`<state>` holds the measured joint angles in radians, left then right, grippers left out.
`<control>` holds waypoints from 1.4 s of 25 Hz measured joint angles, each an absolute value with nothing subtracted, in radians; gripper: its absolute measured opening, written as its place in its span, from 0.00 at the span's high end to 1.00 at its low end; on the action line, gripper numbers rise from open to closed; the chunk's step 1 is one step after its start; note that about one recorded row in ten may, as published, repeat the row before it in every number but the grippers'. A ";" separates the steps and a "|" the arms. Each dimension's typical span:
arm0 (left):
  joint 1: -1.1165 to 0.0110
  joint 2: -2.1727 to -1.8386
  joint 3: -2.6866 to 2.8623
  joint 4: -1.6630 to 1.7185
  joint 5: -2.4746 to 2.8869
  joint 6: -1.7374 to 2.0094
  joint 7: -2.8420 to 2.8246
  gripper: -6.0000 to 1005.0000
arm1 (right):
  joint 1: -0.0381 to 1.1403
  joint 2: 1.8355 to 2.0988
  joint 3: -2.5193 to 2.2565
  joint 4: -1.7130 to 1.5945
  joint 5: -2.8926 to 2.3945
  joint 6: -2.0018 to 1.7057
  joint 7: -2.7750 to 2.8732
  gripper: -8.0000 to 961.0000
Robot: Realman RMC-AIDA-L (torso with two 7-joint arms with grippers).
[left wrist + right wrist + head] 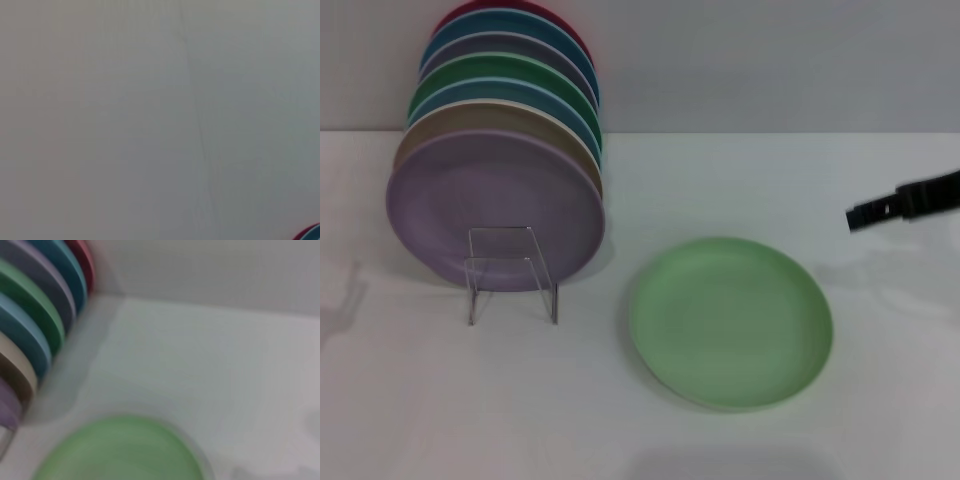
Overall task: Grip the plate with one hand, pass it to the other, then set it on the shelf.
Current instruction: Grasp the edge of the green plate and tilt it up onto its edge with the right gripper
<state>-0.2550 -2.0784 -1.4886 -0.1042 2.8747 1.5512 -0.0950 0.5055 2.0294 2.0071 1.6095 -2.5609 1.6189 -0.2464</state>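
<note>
The pale mint-green plate (730,320) lies flat on the white table, right of centre; it also shows in the right wrist view (120,452). The metal wire rack (512,272) stands to its left and holds a row of upright plates. My right gripper (865,214) reaches in from the right edge, above the table and up-right of the plate, apart from it. My left gripper is out of view.
The rack holds several coloured plates on edge, with a lilac plate (495,205) in front and a darker green one (510,70) further back; they also show in the right wrist view (30,315). A grey wall runs behind the table. The left wrist view shows only a plate's edge (311,234).
</note>
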 joint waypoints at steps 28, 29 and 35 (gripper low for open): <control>-0.258 -2.078 -1.488 -0.106 2.875 1.535 -0.101 0.22 | 0.683 2.034 1.856 1.102 -2.640 1.445 -0.285 0.22; -0.258 -2.078 -1.488 -0.106 2.874 1.535 -0.101 0.22 | 0.685 2.034 1.856 1.100 -2.640 1.444 -0.285 0.23; -0.258 -2.078 -1.488 -0.106 2.874 1.534 -0.101 0.22 | 0.706 2.032 1.853 1.060 -2.638 1.437 -0.289 0.24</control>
